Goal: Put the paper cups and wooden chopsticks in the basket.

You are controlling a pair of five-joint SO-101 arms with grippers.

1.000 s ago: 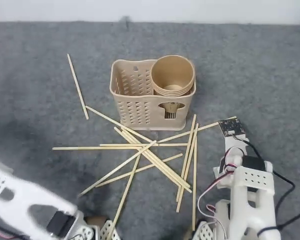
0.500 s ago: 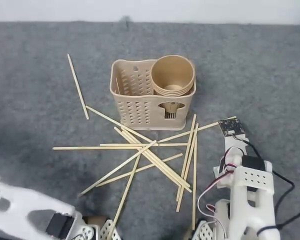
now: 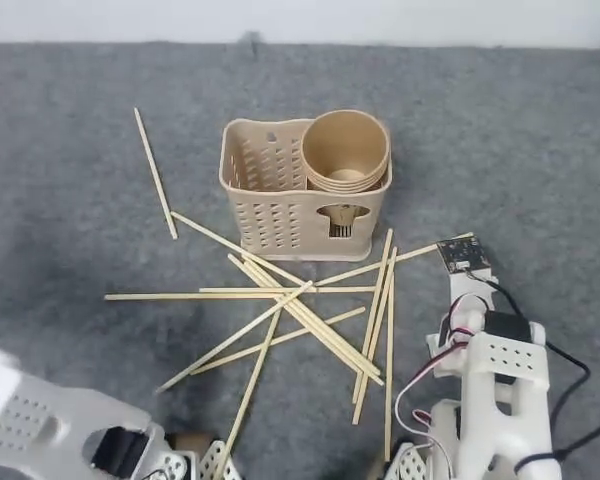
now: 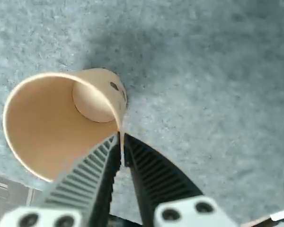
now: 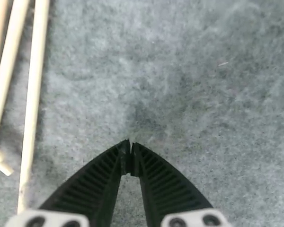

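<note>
- Pinching the rim of a paper cup [image 4: 52, 127], the left fingers [image 4: 130, 151] are closed on its wall, one inside the mouth and one outside. The cup is tipped so its open mouth and round bottom face the wrist camera, with grey desk [image 4: 217, 71] beyond it.
- More paper cups, nested into a stack [image 3: 345, 150], stand upright in the basket [image 3: 270, 205], in the end nearer the right arm. The other end of the basket holds nothing visible.
- The basket is beige and perforated and stands upright on the desk, beyond the middle of the scattered sticks.
- Wooden chopsticks [image 3: 300, 310] lie loose on the desk in a crossed heap just in front of the basket, some fanning toward the left arm and some running lengthwise beside the right arm.
- One lone chopstick [image 3: 155, 172] lies apart from the heap, off the basket's left end.
- The right fingers [image 5: 136, 156] are pressed together with nothing between them, low over bare grey desk, with three of the chopsticks lying close beside them in the right wrist view.
- In the high view the left arm [image 3: 50, 430] sits at the near left corner and the right arm [image 3: 495, 370] at the near right, both well short of the basket.
</note>
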